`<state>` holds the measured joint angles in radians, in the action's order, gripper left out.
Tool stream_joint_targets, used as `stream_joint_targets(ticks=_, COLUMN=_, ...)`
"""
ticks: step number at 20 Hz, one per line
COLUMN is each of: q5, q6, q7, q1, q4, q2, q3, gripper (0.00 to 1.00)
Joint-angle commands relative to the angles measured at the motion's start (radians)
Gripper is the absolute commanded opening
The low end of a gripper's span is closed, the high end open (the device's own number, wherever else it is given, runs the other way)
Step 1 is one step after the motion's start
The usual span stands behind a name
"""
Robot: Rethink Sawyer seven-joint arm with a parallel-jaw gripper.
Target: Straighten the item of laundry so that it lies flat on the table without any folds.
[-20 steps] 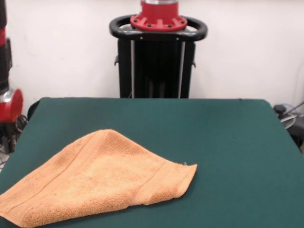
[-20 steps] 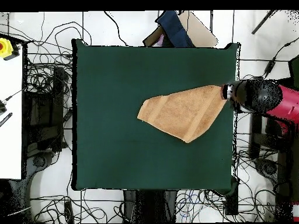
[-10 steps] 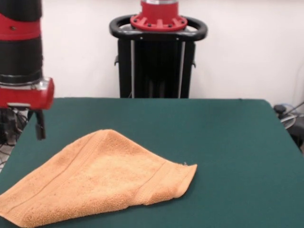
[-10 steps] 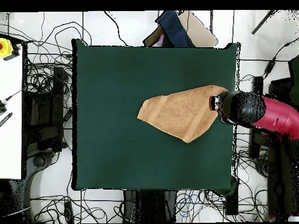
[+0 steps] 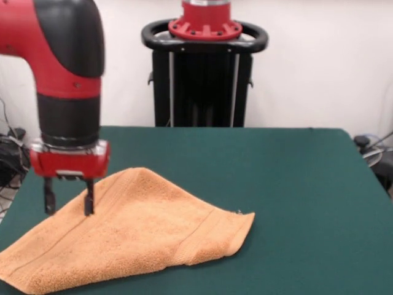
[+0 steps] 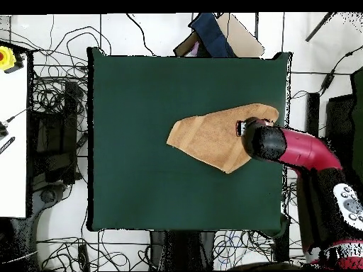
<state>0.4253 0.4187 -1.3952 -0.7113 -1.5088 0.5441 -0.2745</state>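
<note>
The item of laundry [image 5: 132, 236], an orange-tan terry towel, lies folded over in a rough triangle on the near left of the table [image 5: 295, 184] in the front view. A small white tag shows at its right corner. In the overhead view the towel [image 6: 209, 136] sits right of the table's [image 6: 142, 106] centre. My gripper [image 5: 67, 203] hangs open over the towel's left edge, its two fingers [image 5: 88, 198] spread with nothing between them and their tips still above the cloth. From above, the gripper [image 6: 242, 128] is over the towel's right part.
The black pedestal [image 5: 204, 74] stands behind the table's far edge. Cables [image 6: 57, 92] cover the floor around the table, and a white surface [image 6: 10, 134] with a yellow object [image 6: 7, 58] lies at the overhead view's left.
The arm has swung in from the table's side and come down, and its gripper now hangs over the towel's edge. The towel has not moved.
</note>
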Motion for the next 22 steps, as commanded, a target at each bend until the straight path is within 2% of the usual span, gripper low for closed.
stream_joint_targets(ticks=1, q5=-0.075, q6=-0.068, q7=-0.316, q1=0.065, q4=-0.145, q2=-0.075, q3=0.071, gripper=1.00)
stream_joint_targets(ticks=4, q5=-0.096, q6=-0.088, q7=-0.302, q1=0.074, q4=-0.151, q2=-0.094, q3=0.080, gripper=1.00)
stream_joint_targets(ticks=13, q5=-0.135, q6=-0.120, q7=-0.311, q1=0.159, q4=-0.081, q2=-0.184, q3=0.152, gripper=1.00)
stream_joint_targets(ticks=15, q5=-0.156, q6=-0.209, q7=-0.322, q1=0.147, q4=-0.078, q2=-0.223, q3=0.122, gripper=1.00)
stream_joint_targets(ticks=18, q5=-0.190, q6=-0.361, q7=-0.367, q1=0.175, q4=-0.053, q2=-0.277, q3=0.115, gripper=1.00)
stream_joint_targets(ticks=22, q5=-0.262, q6=-0.527, q7=-0.427, q1=0.274, q4=-0.039, q2=-0.310, q3=0.175, gripper=1.00)
